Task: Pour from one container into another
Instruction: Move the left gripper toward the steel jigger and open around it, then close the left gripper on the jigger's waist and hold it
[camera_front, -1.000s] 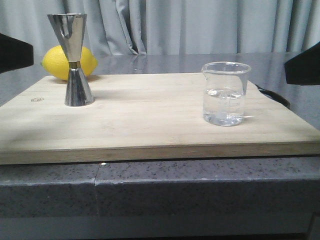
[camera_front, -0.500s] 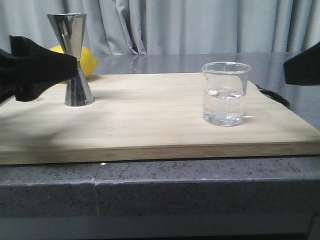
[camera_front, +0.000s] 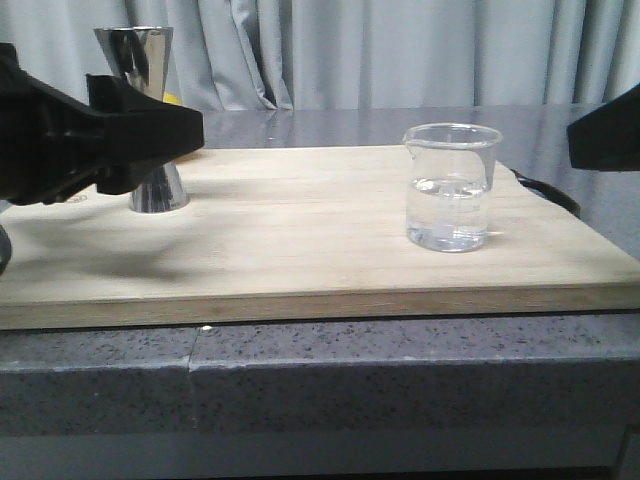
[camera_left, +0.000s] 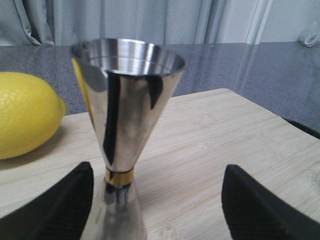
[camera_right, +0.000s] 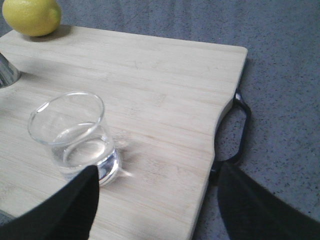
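The clear glass beaker (camera_front: 451, 187) stands on the right of the wooden board, about a third full of clear liquid. It also shows in the right wrist view as the beaker (camera_right: 75, 137). The shiny metal jigger (camera_front: 140, 60) stands upright at the board's back left. My left gripper (camera_front: 140, 140) is open at the jigger's waist. In the left wrist view the jigger (camera_left: 125, 115) stands between the fingers (camera_left: 60, 210), close to one of them and untouched. My right gripper (camera_right: 157, 205) is open beside the beaker and holds nothing. Only its dark edge shows at the far right of the front view.
The wooden cutting board (camera_front: 300, 250) lies on a grey speckled counter, its black handle (camera_right: 239, 127) on the right side. A yellow lemon (camera_left: 25, 115) lies behind the jigger at the board's back left corner. Grey curtains hang behind.
My left gripper has come in from the left edge and moved right to the jigger's waist, now covering most of the lemon in the front view. The right gripper and beaker have not moved.
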